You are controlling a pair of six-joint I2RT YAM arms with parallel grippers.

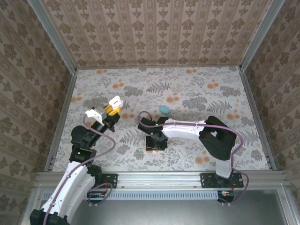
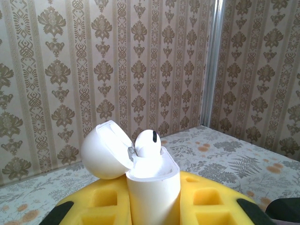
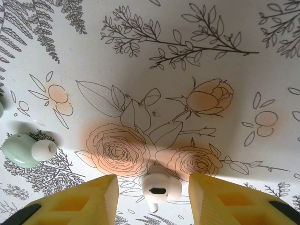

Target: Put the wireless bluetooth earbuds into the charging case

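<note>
A white charging case [image 2: 152, 192] stands upright between the yellow pads [image 2: 101, 206] of my left gripper [image 2: 152, 208], which is shut on it. Its lid [image 2: 103, 150] hangs open to the left, and one white earbud [image 2: 147, 142] sits in a socket. In the top view this gripper [image 1: 111, 111] holds the case [image 1: 115, 101] above the table's left side. My right gripper [image 3: 152, 199] points down at the table, open, with a white earbud [image 3: 161, 186] lying between its yellow fingers [image 3: 82, 204] and a gap on each side. A teal-green earbud [image 3: 28, 150] lies to the left.
A floral cloth [image 1: 197, 89] covers the table, enclosed by patterned walls and metal rails [image 1: 63, 117]. A small teal-green rounded piece [image 1: 165, 109] lies beyond the right gripper [image 1: 155, 143]. The right arm's black elbow [image 1: 216, 138] rests over the right half.
</note>
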